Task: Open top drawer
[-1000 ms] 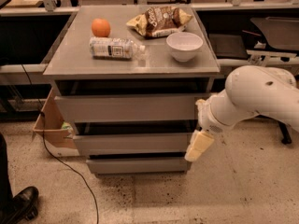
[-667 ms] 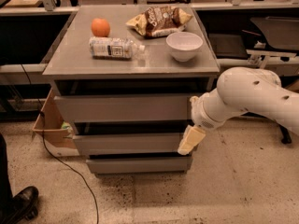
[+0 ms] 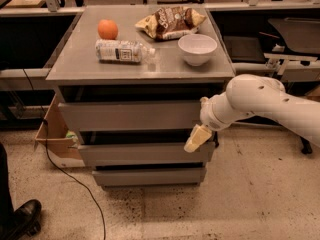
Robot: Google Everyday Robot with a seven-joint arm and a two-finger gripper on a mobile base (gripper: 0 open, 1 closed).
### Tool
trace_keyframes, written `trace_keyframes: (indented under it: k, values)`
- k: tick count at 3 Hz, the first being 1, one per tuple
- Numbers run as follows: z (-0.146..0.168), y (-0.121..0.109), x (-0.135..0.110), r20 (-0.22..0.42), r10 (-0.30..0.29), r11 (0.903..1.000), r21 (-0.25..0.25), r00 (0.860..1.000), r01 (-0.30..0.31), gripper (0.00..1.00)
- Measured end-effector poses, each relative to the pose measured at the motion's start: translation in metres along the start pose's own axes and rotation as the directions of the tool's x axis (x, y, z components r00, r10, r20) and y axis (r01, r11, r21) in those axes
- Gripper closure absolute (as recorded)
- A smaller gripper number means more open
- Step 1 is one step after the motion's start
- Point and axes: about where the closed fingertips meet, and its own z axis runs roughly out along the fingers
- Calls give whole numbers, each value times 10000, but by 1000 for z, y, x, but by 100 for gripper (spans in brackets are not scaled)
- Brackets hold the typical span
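Note:
The top drawer [image 3: 131,115] is the widest grey handleless front, just under the grey cabinet top [image 3: 80,66]. It stands a little proud of the cabinet, its inside hidden. Below it are the middle drawer front [image 3: 142,153] and the narrowest bottom front [image 3: 149,176]. My white arm [image 3: 260,104] reaches in from the right. My gripper [image 3: 196,138], with cream-coloured fingers pointing down and left, hangs at the right end of the drawers, in front of the gap between the top and middle fronts. It holds nothing that I can see.
On the cabinet top lie an orange [image 3: 107,29], a plastic bottle on its side [image 3: 122,50], a chip bag [image 3: 170,21] and a white bowl [image 3: 197,48]. A cardboard box [image 3: 54,134] and a black cable [image 3: 70,176] are at the left. A shoe [image 3: 20,219] is at the bottom left.
My arm and gripper have moved left, from beside the cabinet's right edge to in front of the drawers' right end. The drawers have not visibly moved.

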Motion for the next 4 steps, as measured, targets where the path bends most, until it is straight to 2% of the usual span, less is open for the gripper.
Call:
trace_keyframes:
  k: [1, 2, 3, 4]
  values:
    - [19, -20, -2, 298, 76, 9997, 212, 9995, -82, 0]
    - [20, -41, -9, 578, 4, 9983, 581, 9983, -38, 0]
    - [23, -53, -14, 700, -143, 9971, 757, 9974, 90, 0]
    - [39, -51, -11, 581, -152, 9985, 532, 9982, 121, 0]
